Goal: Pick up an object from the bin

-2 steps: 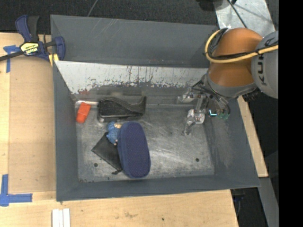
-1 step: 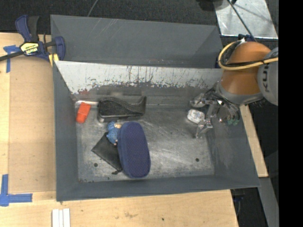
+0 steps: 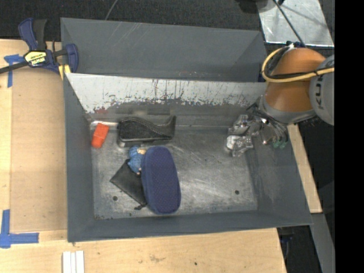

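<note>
One pincer (image 3: 239, 140) at right of bin (image 3: 170, 84).

No text, brand or number can be read on anything in the grey metal bin (image 3: 170, 50). The white arm link (image 3: 325, 95) by the bin's right edge bears a few dark marks that may be lettering, but they are cut short and too small to make out.
</note>
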You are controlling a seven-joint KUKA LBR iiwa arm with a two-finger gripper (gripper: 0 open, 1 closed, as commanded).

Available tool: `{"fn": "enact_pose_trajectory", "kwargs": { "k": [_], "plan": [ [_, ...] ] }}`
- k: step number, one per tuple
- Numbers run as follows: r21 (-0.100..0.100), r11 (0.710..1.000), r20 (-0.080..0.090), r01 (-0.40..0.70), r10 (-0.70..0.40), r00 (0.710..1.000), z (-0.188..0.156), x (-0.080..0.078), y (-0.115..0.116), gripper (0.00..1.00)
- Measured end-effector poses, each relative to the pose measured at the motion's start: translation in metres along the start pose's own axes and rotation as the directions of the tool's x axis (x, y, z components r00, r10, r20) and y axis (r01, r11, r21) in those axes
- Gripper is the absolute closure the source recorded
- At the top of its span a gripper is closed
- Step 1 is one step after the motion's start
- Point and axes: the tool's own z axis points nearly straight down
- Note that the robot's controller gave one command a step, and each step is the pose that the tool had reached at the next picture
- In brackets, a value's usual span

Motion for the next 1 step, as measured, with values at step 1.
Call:
{"fn": "enact_pose_trajectory", "kwargs": {
  "k": [1],
  "plan": [
    [-0.001,0.988,-0.004,0.155,-0.155,0.988,-0.1325,0.0110,0.0119,1.00]
  ]
}}
